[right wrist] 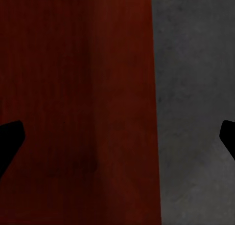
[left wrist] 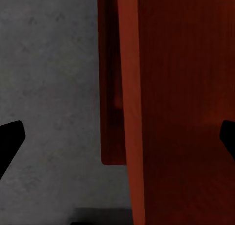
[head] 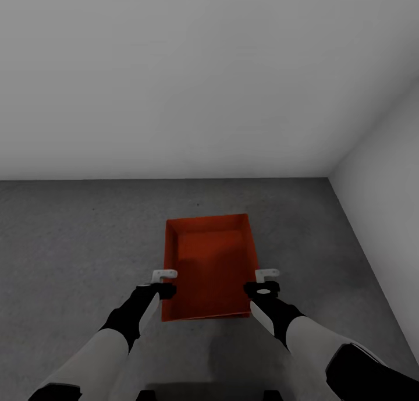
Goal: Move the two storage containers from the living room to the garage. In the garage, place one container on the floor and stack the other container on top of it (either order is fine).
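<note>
Your orange-red storage container point(head: 210, 267) sits over the garage's dark grey concrete floor point(head: 75, 244), near the corner where the pale grey walls point(head: 192, 75) meet. Your left gripper point(head: 164, 281) straddles its left wall and your right gripper point(head: 266, 280) its right wall, both near the end closest to you. In each wrist view the dark fingertips point(left wrist: 11, 139) stand wide apart with the container wall between them. The bin rests on the floor.
</note>
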### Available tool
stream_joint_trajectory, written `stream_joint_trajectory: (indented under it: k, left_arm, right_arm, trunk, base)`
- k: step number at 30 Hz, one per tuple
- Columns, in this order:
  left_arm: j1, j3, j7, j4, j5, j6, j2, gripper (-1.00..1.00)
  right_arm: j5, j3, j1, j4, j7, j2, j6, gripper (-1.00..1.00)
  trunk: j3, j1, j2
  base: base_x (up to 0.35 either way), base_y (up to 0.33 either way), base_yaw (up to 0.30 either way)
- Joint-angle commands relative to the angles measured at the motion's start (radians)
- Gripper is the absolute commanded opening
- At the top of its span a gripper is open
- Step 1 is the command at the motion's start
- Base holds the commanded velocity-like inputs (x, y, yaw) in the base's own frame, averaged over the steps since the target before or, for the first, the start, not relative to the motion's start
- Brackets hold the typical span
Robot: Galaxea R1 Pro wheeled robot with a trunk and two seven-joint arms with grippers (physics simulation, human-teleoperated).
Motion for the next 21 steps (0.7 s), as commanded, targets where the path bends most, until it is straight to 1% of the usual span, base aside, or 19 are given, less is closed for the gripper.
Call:
stream_joint_trajectory:
  k: [1,13,21]
  left_arm:
    - [0.000,-0.004,0.007,-0.003,0.006,0.005,0.000,1.00]
    - [0.000,-0.003,0.012,-0.005,0.006,0.005,0.000,1.00]
    - [0.000,-0.004,0.012,-0.003,0.006,0.005,0.000,1.00]
  right_arm:
    - [-0.003,0.008,-0.001,-0.002,-0.008,-0.001,0.008,1.00]
    - [-0.001,0.008,-0.001,-0.002,-0.009,-0.001,0.008,1.00]
    - [0.000,0.008,-0.001,-0.002,-0.009,-0.001,0.008,1.00]
  trunk:
    - [-0.001,0.000,0.000]
    - [-0.001,0.000,0.000]
    - [0.025,-0.031,0.056]
  base:
    - [0.000,0.000,0.000]
    - [0.000,0.000,0.000]
    - [0.000,0.000,0.000]
